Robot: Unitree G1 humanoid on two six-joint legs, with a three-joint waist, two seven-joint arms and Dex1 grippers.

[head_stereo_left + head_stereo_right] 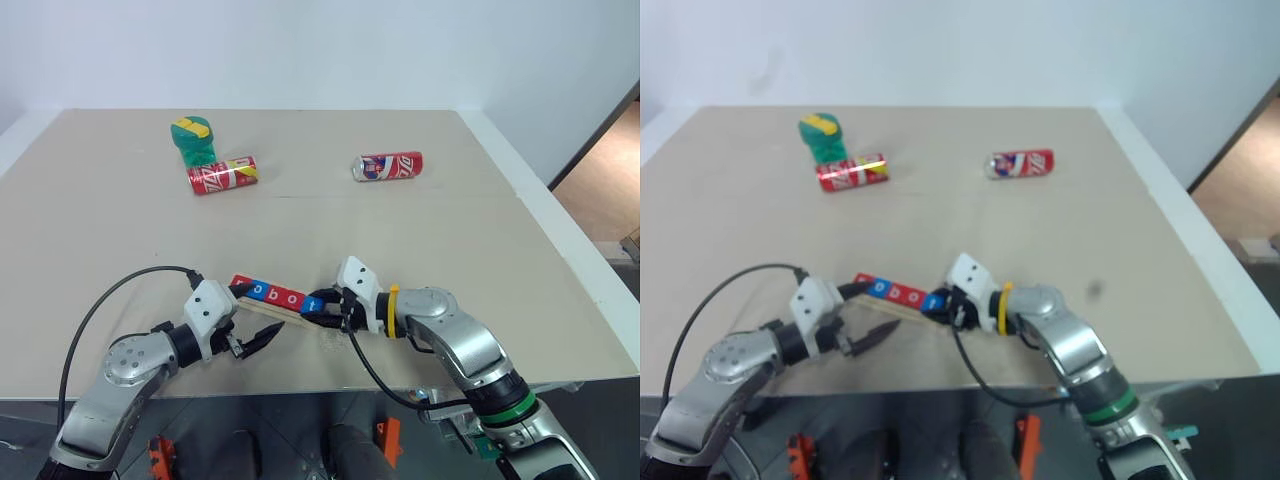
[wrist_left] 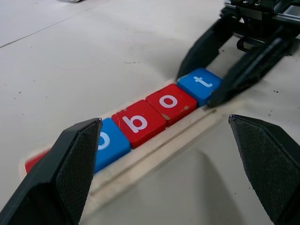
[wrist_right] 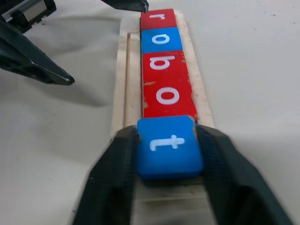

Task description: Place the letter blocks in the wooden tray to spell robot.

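Right wrist view pretty much tells the story: the right gripper [image 3: 169, 159] has its two fingers hugging the sides of the blue t block [image 3: 169, 146], which sits at the end of the wooden tray [image 3: 123, 84], right behind the red o block [image 3: 168, 97]. Ahead of it the row reads r, o, b, o, so all five letter blocks [image 2: 154, 110] are lined up in the slot. The tray itself lies near the front edge of the table [image 1: 120, 230], roughly mid-way along it.

The left gripper [image 2: 173, 159] hangs spread wide open over the tray's other end, holding nothing.

So I'd call this the last step, seating the t. Next move looks simple: make sure the t is down flat and flush against the o, let go fully, then back straight out without dragging it or nudging the tray.
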